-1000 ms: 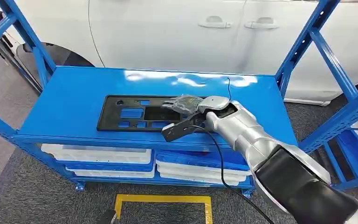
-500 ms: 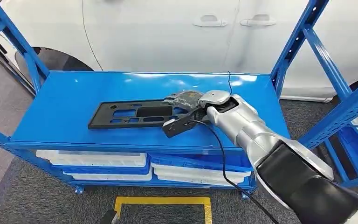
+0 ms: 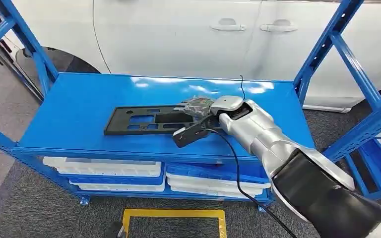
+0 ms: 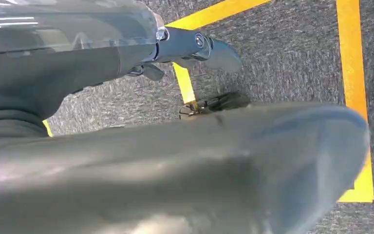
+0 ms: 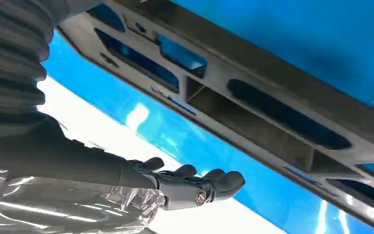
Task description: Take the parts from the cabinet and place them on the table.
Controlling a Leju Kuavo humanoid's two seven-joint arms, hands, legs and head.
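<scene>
A long black plastic panel (image 3: 139, 120) with several cut-outs sits on the blue cabinet's top shelf (image 3: 79, 104). My right hand (image 3: 194, 106), wrapped in clear film, is open at the panel's right end, which is slightly raised. In the right wrist view the panel (image 5: 272, 83) crosses close over the glossy blue shelf, with my dark fingers (image 5: 195, 185) curled on its far side. My left hand (image 4: 185, 46) hangs over the grey carpet, its fingers apart around nothing.
Blue uprights (image 3: 327, 44) frame the cabinet on both sides. White and blue trays (image 3: 109, 168) are stacked on the lower shelf. A white car (image 3: 203, 29) stands right behind. A yellow floor marking (image 3: 173, 214) lies in front of the cabinet.
The panel has shifted; now its right end is at my open right hand and it sits skewed. The view swayed slightly.
</scene>
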